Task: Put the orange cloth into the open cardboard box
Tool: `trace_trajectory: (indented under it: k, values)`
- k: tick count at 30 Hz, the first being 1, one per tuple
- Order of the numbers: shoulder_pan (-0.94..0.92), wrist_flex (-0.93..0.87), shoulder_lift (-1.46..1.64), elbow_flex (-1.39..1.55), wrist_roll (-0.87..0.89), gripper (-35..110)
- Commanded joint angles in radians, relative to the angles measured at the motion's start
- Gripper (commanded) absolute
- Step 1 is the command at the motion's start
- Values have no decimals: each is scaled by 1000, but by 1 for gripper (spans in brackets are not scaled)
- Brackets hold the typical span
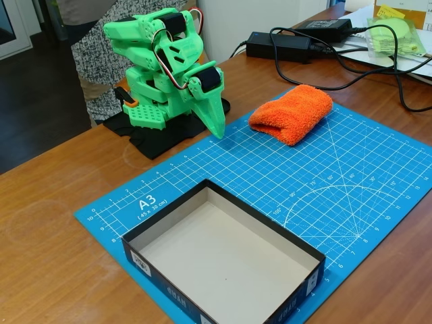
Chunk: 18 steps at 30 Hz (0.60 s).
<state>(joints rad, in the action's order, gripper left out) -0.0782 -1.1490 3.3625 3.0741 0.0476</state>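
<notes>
The orange cloth (291, 112), a fluffy rolled bundle, lies at the far side of the blue cutting mat (351, 182). The open cardboard box (138, 248), dark outside and pale beige inside, sits empty at the mat's near edge. The bright green arm is folded up at the mat's back left. Its gripper (217, 120) points down with the tips just above the mat, a short way left of the cloth. The fingers look closed together, with nothing between them.
Black power adapters (280, 44) and cables (364, 71) lie on the wooden table behind the cloth. A pale green item in a plastic bag (397, 32) rests at the far right. A person stands behind the arm.
</notes>
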Motion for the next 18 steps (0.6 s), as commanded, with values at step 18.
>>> trace_trajectory:
  k: [18]
  values:
    - [-15,-3,12,-9,15,0]
